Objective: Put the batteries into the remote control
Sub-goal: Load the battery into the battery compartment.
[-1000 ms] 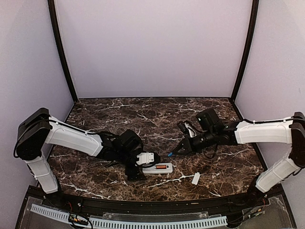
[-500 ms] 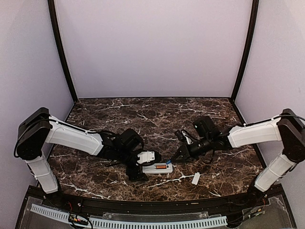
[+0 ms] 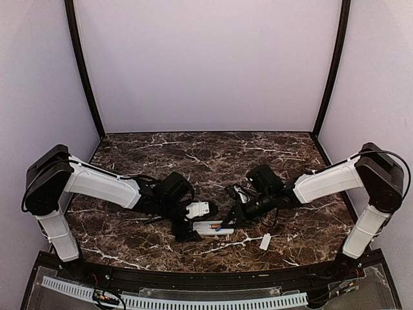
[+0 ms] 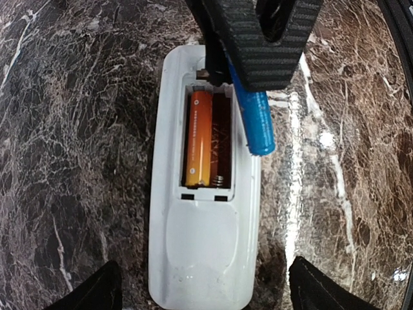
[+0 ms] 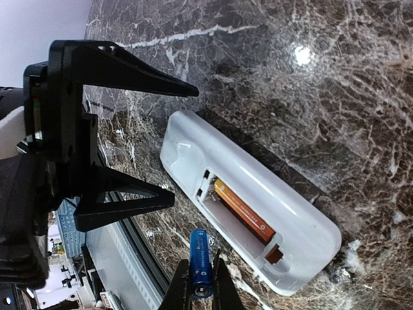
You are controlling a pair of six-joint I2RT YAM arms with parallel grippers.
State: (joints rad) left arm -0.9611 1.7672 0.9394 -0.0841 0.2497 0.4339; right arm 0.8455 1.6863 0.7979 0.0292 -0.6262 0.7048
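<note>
Left wrist view: remote control [image 4: 203,258] lies bay-up on the marble table [image 4: 77,129]. The orange battery [image 4: 199,139] is seated, and the empty slot [image 4: 222,139] is beside it. Right gripper [image 5: 201,289] pinches the blue battery [image 4: 255,126] by one end, poised over the bay's outer rim, not the slot. Left gripper [image 5: 179,143] is spread wide, straddling the remote's end, apparently clear of it.

Risks:
- The battery lands on the rim and rolls off.
- The end grip lets it pivot.
- The unclamped remote slides under pressing.

Lying flat, bay upward: white remote control [image 4: 203,258], orange battery [image 4: 199,139] seated lengthwise in one slot, blue battery [image 4: 255,123] slanting over the other slot's rim.
</note>
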